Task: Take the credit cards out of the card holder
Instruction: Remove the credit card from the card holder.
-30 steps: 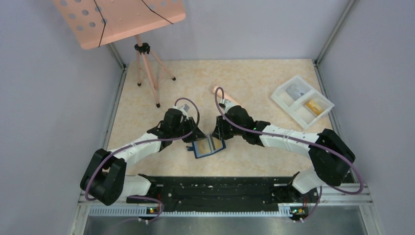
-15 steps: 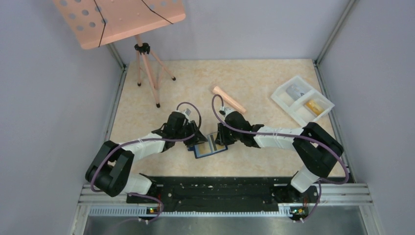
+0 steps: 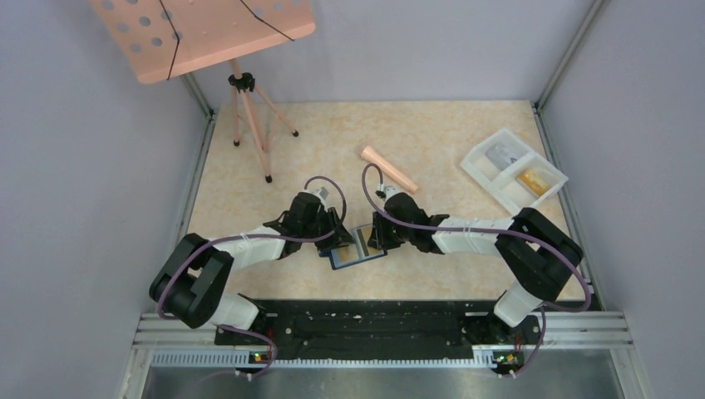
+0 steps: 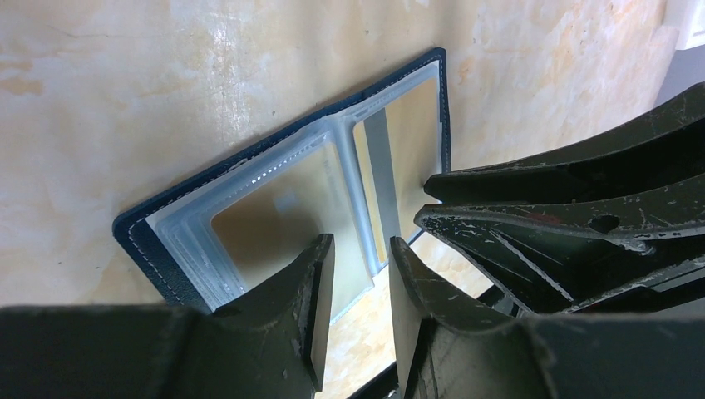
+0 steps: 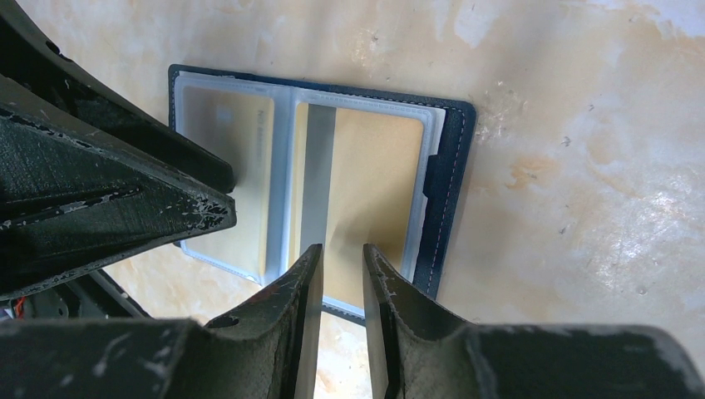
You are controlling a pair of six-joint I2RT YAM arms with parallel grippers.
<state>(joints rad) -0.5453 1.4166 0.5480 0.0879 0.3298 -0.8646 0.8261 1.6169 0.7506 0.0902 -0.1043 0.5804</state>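
Both my arms have crowded in lower over the dark navy folding card holder (image 3: 357, 248), spread flat at the tabletop's 6 o'clock. Left pincer (image 4: 359, 249) and right pincer (image 5: 341, 253) each stand a slit apart, gripping nothing. The tan-gold rectangular card (image 5: 374, 191) is still pocketed, so extraction here looks barely begun.

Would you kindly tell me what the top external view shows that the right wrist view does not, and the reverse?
Only the top external view shows the white tray, the tripod stand and the peach rod. Only the right wrist view shows the stitching on the card holder's edge. Both show the open card holder on the table, with the left gripper and right gripper at it.
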